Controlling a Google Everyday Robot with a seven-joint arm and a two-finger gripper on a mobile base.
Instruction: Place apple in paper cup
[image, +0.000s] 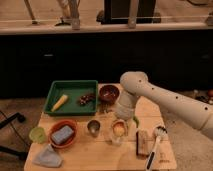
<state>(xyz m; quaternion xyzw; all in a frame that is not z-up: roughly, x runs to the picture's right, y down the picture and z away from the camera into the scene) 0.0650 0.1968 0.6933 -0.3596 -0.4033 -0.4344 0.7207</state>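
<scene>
The apple (119, 128), yellow-orange and round, sits in the paper cup near the middle of the wooden table (95, 152). The gripper points down from the white arm (150, 92) and is opening above the apple. The paper cup (116, 140), pale and small, holds the apple; much of the cup is hidden by it. The shiny metal cup (93, 127) stands just to the left.
A green tray (72, 88) holds a long yellow corn-like piece (59, 102) and a dark item (87, 98). Also here are a brown bowl (109, 93), an orange bowl (63, 134) with a blue sponge, a light green cup (37, 134), a grey cloth (47, 157), a brown block (143, 142) and a brush (156, 142).
</scene>
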